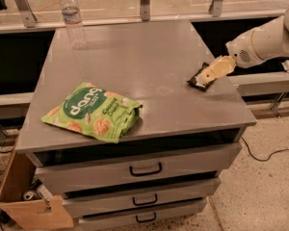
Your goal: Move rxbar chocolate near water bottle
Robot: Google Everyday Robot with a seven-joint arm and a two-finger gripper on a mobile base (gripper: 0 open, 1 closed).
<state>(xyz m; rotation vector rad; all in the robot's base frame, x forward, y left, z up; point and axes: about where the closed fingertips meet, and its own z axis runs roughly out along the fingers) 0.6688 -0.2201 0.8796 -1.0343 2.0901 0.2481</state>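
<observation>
**Gripper** [209,73]: pale yellow, at the end of a white arm [265,40] that enters from picture-right. It is low over the right edge of the cabinet top [149,52], its tip on or just above the bar. State: cannot tell whether it is released or grasping.

**Bar** [196,80]: small, flat, dark wrapper. It lies on the cabinet top directly under the gripper's tip, sticking out from it toward picture-left, partly covered by it.

**Bottle** [73,19]: clear, white cap, upright. It stands well apart from the gripper, far to picture-left of it and farther back, at the rear left corner of the top.

**Bag** [94,110]: large, green, lying flat. It is to picture-left of the gripper and nearer the camera, by the front edge, well apart from the bar.

**Drawers** [144,170]: three, grey, black handles, below the gripper and to picture-left of it.

**Box** [19,201]: cardboard, on the floor, far below and to picture-left of the gripper, against the cabinet's left side.

**Cable** [267,155]: black, on the speckled floor below the gripper, toward picture-right.
</observation>
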